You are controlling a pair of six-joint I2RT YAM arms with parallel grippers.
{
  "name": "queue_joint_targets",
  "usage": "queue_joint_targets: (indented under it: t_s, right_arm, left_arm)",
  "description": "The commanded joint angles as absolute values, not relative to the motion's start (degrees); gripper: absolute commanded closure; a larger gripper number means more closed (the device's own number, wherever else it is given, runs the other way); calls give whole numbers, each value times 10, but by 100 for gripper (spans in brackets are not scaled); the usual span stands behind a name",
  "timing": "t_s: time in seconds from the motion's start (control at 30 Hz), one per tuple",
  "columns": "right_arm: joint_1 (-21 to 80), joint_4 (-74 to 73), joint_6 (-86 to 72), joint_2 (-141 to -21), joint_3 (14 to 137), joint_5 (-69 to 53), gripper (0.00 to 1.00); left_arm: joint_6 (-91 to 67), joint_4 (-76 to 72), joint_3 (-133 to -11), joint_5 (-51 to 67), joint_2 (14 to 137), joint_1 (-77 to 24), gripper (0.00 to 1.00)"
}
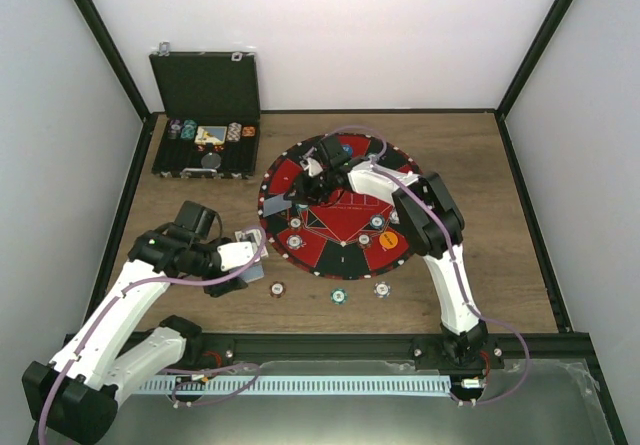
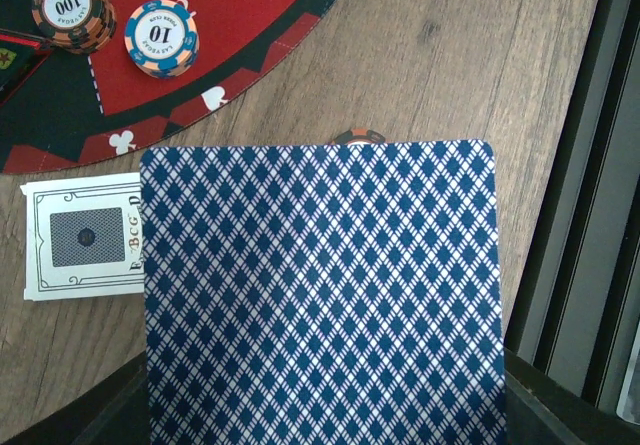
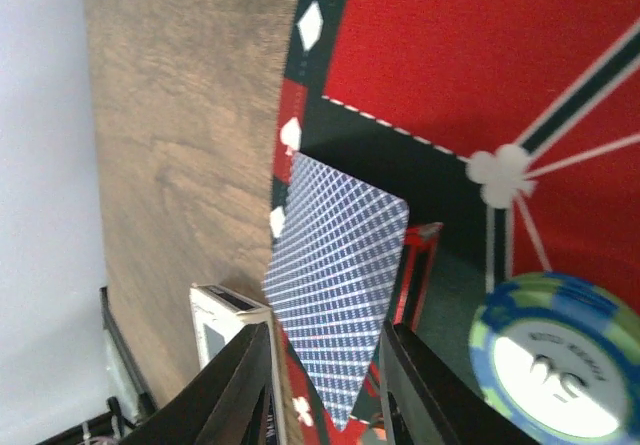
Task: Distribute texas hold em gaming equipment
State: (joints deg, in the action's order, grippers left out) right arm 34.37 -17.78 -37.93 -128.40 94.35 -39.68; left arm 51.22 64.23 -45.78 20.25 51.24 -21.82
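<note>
My left gripper (image 1: 248, 251) is at the left edge of the round red-and-black mat (image 1: 283, 172) and is shut across the edges of a blue diamond-backed playing card (image 2: 320, 295) that hides its fingers. I cannot tell if more cards lie under it. My right gripper (image 1: 311, 187) is over the mat's left part and has just let go of a second card (image 3: 340, 285), its fingers (image 3: 240, 385) open around one corner. Striped chips marked 100 (image 2: 68, 10) and 10 (image 2: 160, 35) sit on the mat. Three chips (image 1: 339, 296) lie on the wood in front. An orange disc (image 1: 388, 237) is on the mat.
The open black case (image 1: 205, 115), with chips and cards inside, stands at the back left. A white card box (image 2: 85, 235) lies on the wood beside the mat, close to my left gripper. A blue-green chip (image 3: 555, 355) lies near my right gripper. Black frame posts edge the table.
</note>
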Motion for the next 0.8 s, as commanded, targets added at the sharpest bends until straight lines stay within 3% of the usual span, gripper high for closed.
queue_joint_targets:
  t_s: [0.0,0.1,0.23,0.47,0.77]
  right_arm:
    - [347,-227,-354,-1244,958,-342,65]
    - [348,-232,-353,-1201,940,-323,53]
    - [355,-224,-359,-1140,894,-310,44]
    - [420,-63,-445,-989,695,-404,21]
    - [535,130,-583,-895,499,-419,14]
  left_arm:
    - [516,649,-479,220,505,-216,94]
    - [515,648,-480,224,505,-216,94]
    - [513,644,-479,230,507,-216,94]
    - [513,634,-478,239,510,-215,94]
    - [524,636,-481,243,511,-216,94]
